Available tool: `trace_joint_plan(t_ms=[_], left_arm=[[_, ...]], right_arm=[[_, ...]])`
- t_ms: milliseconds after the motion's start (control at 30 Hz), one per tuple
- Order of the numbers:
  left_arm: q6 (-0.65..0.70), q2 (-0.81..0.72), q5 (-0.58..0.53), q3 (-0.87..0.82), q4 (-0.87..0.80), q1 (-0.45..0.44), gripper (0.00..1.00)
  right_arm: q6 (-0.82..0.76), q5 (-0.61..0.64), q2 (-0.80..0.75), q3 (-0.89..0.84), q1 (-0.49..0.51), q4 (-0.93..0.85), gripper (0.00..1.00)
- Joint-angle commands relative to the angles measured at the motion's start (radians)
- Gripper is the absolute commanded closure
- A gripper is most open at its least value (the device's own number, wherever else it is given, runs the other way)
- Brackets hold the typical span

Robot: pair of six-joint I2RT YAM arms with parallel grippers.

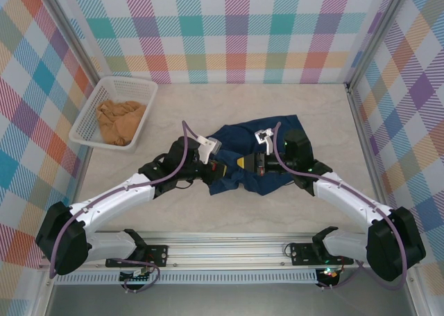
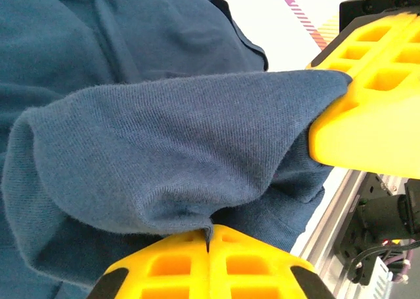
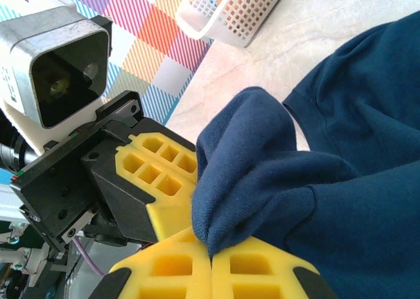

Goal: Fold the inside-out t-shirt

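The inside-out t-shirt (image 1: 239, 137), dark navy, lies crumpled in the middle of the table. Both grippers meet at its near left edge. My left gripper (image 1: 222, 169) is shut, and in the left wrist view its yellow jaws (image 2: 210, 237) pinch a thin fold of the navy cloth (image 2: 164, 148). My right gripper (image 1: 243, 163) is shut too; its jaws (image 3: 211, 254) clamp a bunched fold of the shirt (image 3: 262, 174). The two sets of yellow fingers stand almost touching: the right one's fingers (image 2: 374, 109) show beside the cloth, and the left one's fingers (image 3: 157, 171) sit just left of the fold.
A white basket (image 1: 94, 108) stands at the back left and holds a tan-orange garment (image 1: 121, 122); its corner (image 3: 230, 14) shows in the right wrist view. Plaid walls close in the table on three sides. A metal rail (image 1: 222, 243) runs along the near edge.
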Motion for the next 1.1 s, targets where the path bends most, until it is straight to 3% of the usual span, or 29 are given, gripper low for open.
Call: trace_joint_plan(t_ms=[0,167,233,400,500,667,767,867,1067], left_arm=[[0.004,-0.025,0.022,0.028,0.014,0.009,1.0],[-0.146,-0.155,0.165,-0.024,0.135,0.074,1.0],[-0.237,-0.193,0.2,-0.043,0.191,0.111,1.0],[-0.293,-0.184,0.221,-0.023,0.181,0.125,1.0],[-0.302,-0.178,0.22,-0.012,0.171,0.125,1.0],[-0.291,-0.18,0.223,-0.003,0.152,0.125,1.0],[-0.289,-0.175,0.225,-0.002,0.151,0.125,1.0],[-0.285,-0.171,0.226,0.0,0.146,0.126,1.0],[-0.283,-0.173,0.23,-0.009,0.148,0.126,1.0]], right_arm=[[-0.066,0.042,-0.018,0.008,-0.006,-0.05,1.0],[-0.174,0.365,0.002,0.097,-0.005,-0.344,0.99],[-0.208,0.452,0.011,0.136,0.002,-0.417,0.92],[-0.292,0.366,-0.037,0.134,0.032,-0.382,0.68],[-0.357,0.349,-0.102,0.105,0.071,-0.374,0.6],[-0.417,0.398,-0.168,0.048,0.179,-0.325,0.61],[-0.419,0.464,-0.122,0.069,0.226,-0.318,0.69],[-0.399,0.51,-0.058,0.097,0.251,-0.295,0.71],[-0.306,0.646,0.059,0.152,0.261,-0.27,0.61]])
